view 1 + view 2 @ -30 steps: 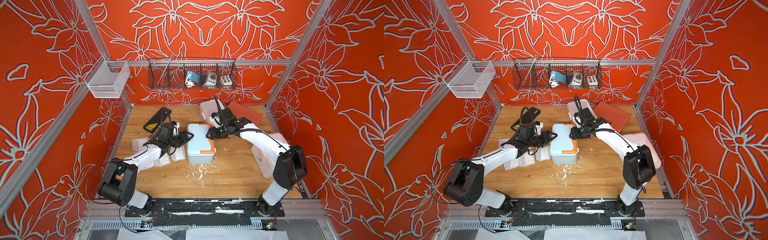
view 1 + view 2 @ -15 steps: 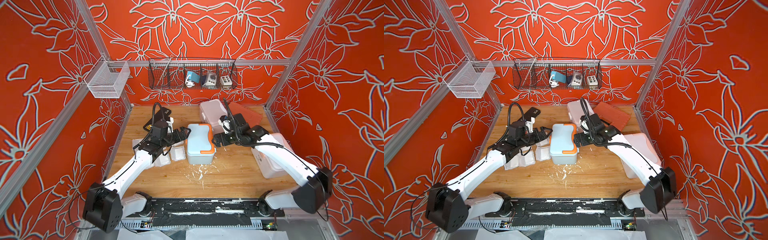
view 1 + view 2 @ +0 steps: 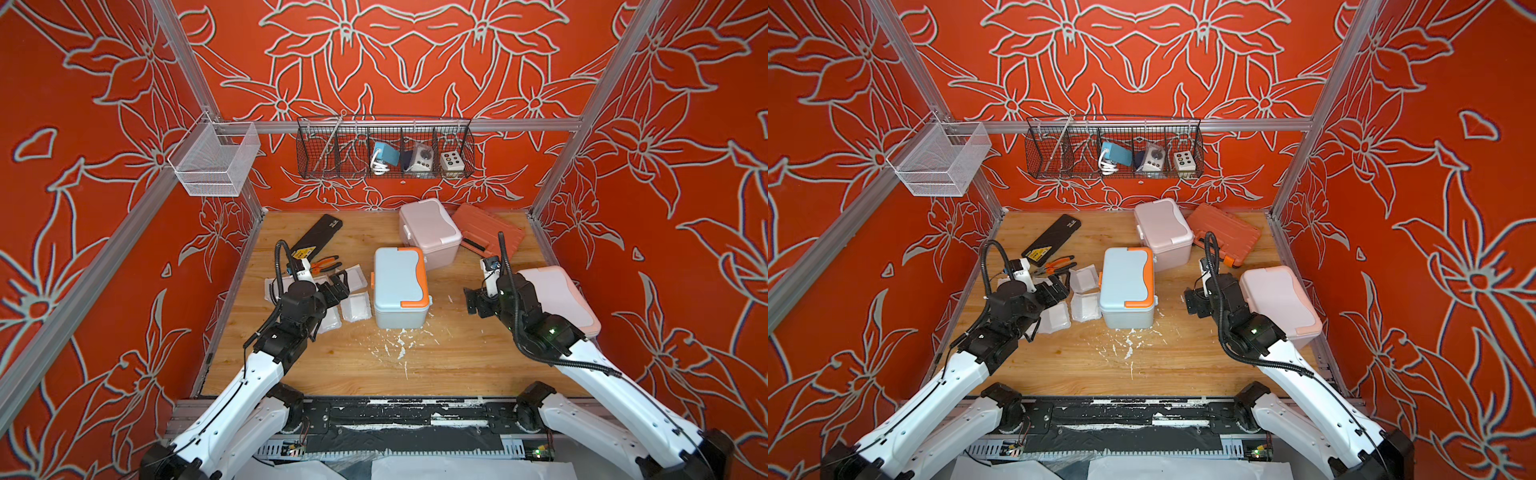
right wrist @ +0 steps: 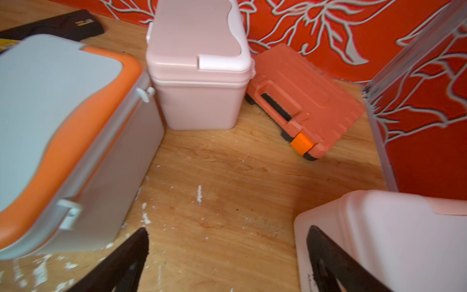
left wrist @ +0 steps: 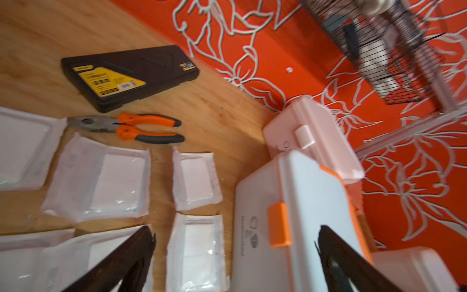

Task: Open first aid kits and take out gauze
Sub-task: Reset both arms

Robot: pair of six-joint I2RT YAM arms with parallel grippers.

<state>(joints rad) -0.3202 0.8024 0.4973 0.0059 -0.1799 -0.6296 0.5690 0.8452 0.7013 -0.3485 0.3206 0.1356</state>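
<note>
Three closed kits stand on the surface (image 3: pixel 415 365): blue-grey kit (image 3: pixel 399 286) central, pink kit (image 3: pixel 428 232) just behind it, white kit (image 3: pixel 557 299) at the right edge. Gauze packets (image 3: pixel 356 305) lie beside the blue-grey kit. Left gripper (image 3: pixel 336 286) and right gripper (image 3: pixel 473 301) are spread wide, empty.

White arms (image 3: pixel 257 374), black joints (image 3: pixel 297 309) — ribbed black cables (image 3: pixel 501 253).

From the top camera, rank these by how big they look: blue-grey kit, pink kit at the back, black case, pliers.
Largest to smallest in a top view:
1. blue-grey kit
2. pink kit: looks slightly smaller, but it sits farther from the camera, so its true size is unsure
3. black case
4. pliers
</note>
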